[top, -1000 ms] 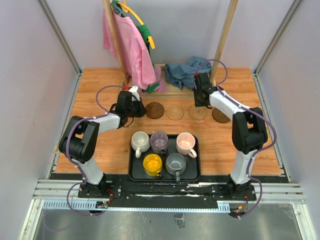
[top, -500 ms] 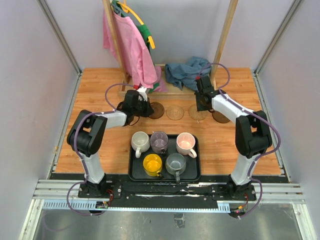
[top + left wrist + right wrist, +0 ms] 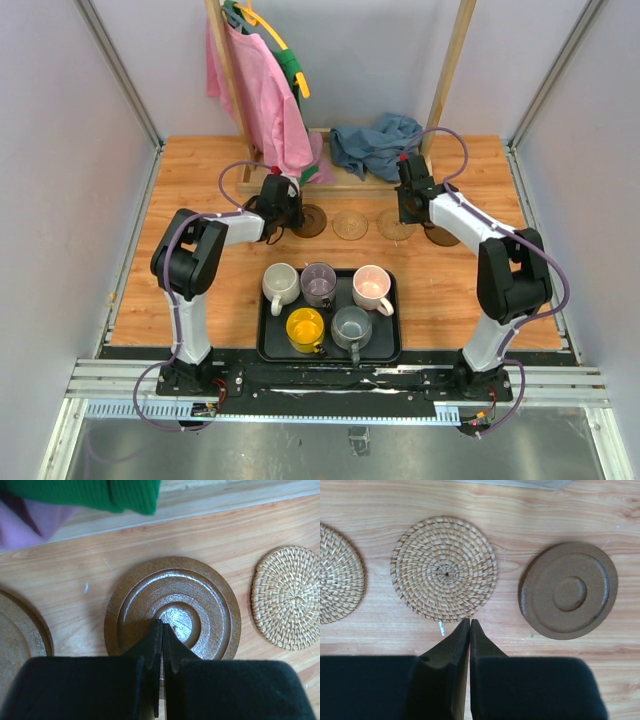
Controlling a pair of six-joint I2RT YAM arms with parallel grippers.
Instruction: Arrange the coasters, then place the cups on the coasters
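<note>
Four coasters show in a row on the wooden table: a dark brown coaster [image 3: 311,221], two tan woven coasters [image 3: 351,225] [image 3: 394,228] and another dark brown coaster [image 3: 443,234]. My left gripper [image 3: 292,216] is shut, its tips [image 3: 162,625] over the middle of the ringed dark coaster [image 3: 200,595]. A further dark coaster [image 3: 17,630] lies at that view's left edge. My right gripper [image 3: 470,621] is shut and empty, at the near edge of a tan coaster [image 3: 444,569]. The cream [image 3: 280,283], purple [image 3: 319,283], pink [image 3: 371,287], yellow [image 3: 305,328] and grey [image 3: 351,326] cups stand on the tray.
The black tray [image 3: 392,346] sits near the arm bases. Behind the coasters a wooden rack [image 3: 350,186] carries a pink garment [image 3: 262,100] and a green one [image 3: 100,492]. A blue cloth [image 3: 375,141] lies on the rack's base. Side walls bound the table.
My left gripper has slid right onto the dark brown coaster. My right gripper has closed its jaws and shifted slightly nearer, by the tan coaster's edge.
</note>
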